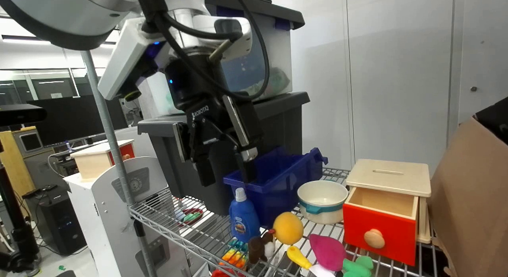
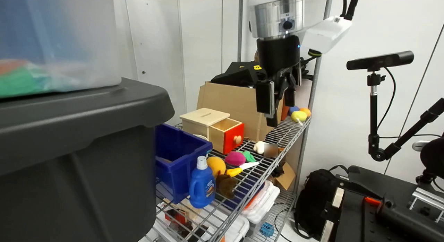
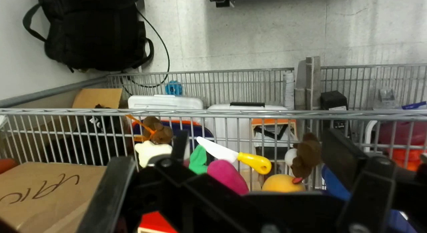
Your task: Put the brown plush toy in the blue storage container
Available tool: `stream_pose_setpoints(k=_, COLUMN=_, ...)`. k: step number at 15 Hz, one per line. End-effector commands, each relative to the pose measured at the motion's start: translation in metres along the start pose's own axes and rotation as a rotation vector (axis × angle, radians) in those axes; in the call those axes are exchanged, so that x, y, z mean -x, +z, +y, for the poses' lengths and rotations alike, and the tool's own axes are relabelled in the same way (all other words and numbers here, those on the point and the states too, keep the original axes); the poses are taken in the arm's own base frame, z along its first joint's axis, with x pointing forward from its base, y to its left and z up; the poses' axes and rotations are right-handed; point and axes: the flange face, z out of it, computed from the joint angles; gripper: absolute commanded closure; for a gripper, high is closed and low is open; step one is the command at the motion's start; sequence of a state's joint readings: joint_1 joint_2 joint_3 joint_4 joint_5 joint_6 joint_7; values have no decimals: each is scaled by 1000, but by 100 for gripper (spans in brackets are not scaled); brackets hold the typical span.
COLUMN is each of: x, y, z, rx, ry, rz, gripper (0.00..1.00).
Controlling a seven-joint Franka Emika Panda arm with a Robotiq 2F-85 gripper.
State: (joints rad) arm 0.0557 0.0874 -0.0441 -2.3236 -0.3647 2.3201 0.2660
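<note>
A brown plush toy [image 3: 307, 153] with white and red parts lies on the wire bench [image 3: 233, 112], just beside the yellow ball [image 1: 288, 228] and near the upright blue bottle [image 1: 244, 217]. A ribboned brown plush toy [image 3: 159, 131], its ribbon orange, lies near the bench's edge, just beside a cream plush [image 3: 150, 152]. Which of the two the task means, I cannot tell. The blue storage container [image 2: 182, 172] stands on the bench right next to the bottle; just inside its rim, in an exterior view, shows a tan patch [image 2: 164, 160] too small to make out. The tool [image 1: 228, 176] hangs above the bench, pointing down, spread wide with nothing held in it. In an exterior view a white bowl [image 1: 322, 199] with a teal band stands between the container and a wooden box [image 1: 387, 181] whose red-fronted drawer [image 1: 383, 223] is pulled out. A magenta plush [image 1: 328, 251] and a toy knife [image 1: 297, 257] with a yellow handle lie near the drawer. A dark grey tote [image 2: 86, 200] stands beside the container with a translucent tote [image 2: 69, 44] on top of it, and a cardboard box [image 2: 229, 96] stands just beside the wooden box.
</note>
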Motion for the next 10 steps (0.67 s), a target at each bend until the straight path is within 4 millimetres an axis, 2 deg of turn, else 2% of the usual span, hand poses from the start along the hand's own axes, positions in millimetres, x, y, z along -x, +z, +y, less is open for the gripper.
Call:
stream_pose_setpoints(k=1, x=10, y=-9, z=4, rx=-36, ry=-10, rz=74, gripper=0)
stream_pose_setpoints(k=10, x=-2, y=-30, z=-7, rx=-114, ry=-88, rz=227, gripper=0)
